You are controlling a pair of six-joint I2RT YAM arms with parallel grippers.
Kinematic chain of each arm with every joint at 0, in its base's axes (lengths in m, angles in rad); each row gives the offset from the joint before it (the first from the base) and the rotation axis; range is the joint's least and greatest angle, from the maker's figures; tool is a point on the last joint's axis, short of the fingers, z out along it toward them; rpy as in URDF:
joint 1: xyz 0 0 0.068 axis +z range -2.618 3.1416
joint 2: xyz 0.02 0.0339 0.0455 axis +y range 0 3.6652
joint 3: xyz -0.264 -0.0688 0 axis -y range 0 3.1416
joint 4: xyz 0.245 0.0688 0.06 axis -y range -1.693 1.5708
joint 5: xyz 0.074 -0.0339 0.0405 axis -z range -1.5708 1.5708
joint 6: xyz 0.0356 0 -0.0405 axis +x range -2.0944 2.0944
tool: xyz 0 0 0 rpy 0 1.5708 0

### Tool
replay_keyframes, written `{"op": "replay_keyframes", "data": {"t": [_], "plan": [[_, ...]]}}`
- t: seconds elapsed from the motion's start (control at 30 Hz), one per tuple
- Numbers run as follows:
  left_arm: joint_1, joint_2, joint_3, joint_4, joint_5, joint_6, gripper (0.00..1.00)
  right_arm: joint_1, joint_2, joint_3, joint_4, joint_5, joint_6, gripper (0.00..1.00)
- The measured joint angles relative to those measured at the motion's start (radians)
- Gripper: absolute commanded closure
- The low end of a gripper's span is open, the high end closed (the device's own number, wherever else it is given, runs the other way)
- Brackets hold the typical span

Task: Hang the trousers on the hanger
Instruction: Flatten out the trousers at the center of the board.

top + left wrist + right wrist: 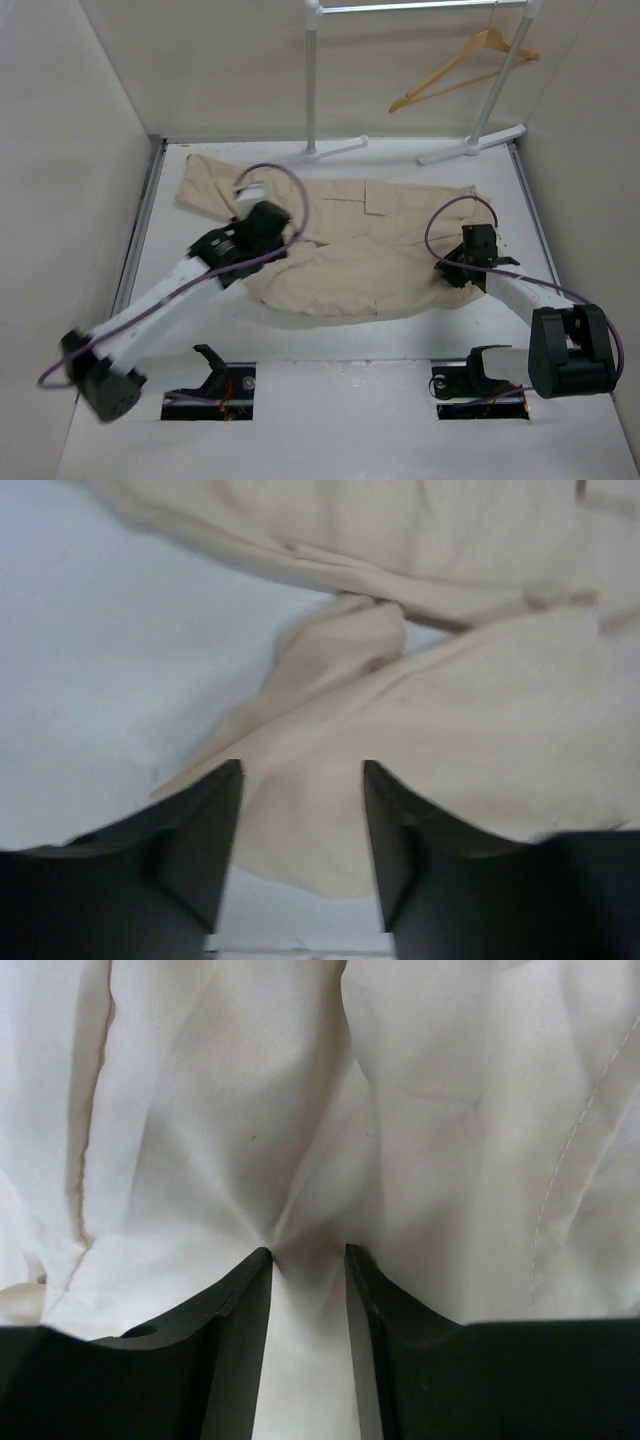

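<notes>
The beige trousers lie spread and wrinkled across the white table. The wooden hanger hangs by its hook from the rack at the back right, away from both arms. My left gripper is over the left part of the trousers. In the left wrist view it is open, with a fold of the cloth lying under and between its fingers. My right gripper is at the right end of the trousers. In the right wrist view it is partly open, closing on a puckered fold of the cloth.
A white metal clothes rack stands at the back, its feet resting on the table's far edge. Beige walls close in the left, right and back sides. Two cut-outs sit in the near table edge.
</notes>
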Motion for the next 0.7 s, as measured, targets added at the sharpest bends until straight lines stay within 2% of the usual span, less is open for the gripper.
{"op": "replay_keyframes", "data": {"t": [0.1, 0.17, 0.23, 0.27, 0.33, 0.4, 0.5, 0.57, 0.6, 0.7], "plan": [[0.126, -0.397, -0.248, -0.028, -0.026, -0.208, 0.77, 0.000, -0.023, -0.007, -0.007, 0.010, -0.009, 0.72], [0.168, -0.620, -0.376, -0.062, -0.021, -0.344, 0.79, 0.004, -0.036, -0.007, -0.011, 0.016, -0.014, 0.80], [0.175, -0.716, -0.492, -0.073, 0.025, -0.438, 0.70, 0.014, -0.045, -0.007, -0.013, 0.026, -0.018, 0.81], [0.177, -0.721, -0.554, -0.071, 0.058, -0.474, 0.62, 0.021, -0.049, -0.006, -0.017, 0.029, -0.020, 0.81], [0.174, -0.705, -0.663, -0.054, 0.116, -0.523, 0.36, 0.039, -0.051, -0.005, -0.024, 0.034, -0.027, 0.77], [0.171, -0.700, -0.755, -0.002, 0.154, -0.559, 0.30, 0.061, -0.051, -0.005, -0.029, 0.035, -0.034, 0.72], [0.191, -0.704, -0.821, 0.101, 0.191, -0.578, 0.30, 0.094, -0.061, -0.005, -0.035, 0.034, -0.044, 0.68], [0.212, -0.643, -0.829, 0.200, 0.215, -0.579, 0.40, 0.109, -0.076, -0.005, -0.036, 0.034, -0.050, 0.66], [0.221, -0.587, -0.829, 0.256, 0.223, -0.577, 0.56, 0.115, -0.081, -0.005, -0.035, 0.034, -0.052, 0.63], [0.244, -0.417, -0.821, 0.381, 0.228, -0.547, 0.89, 0.120, -0.080, -0.005, -0.036, 0.035, -0.056, 0.60]]}}
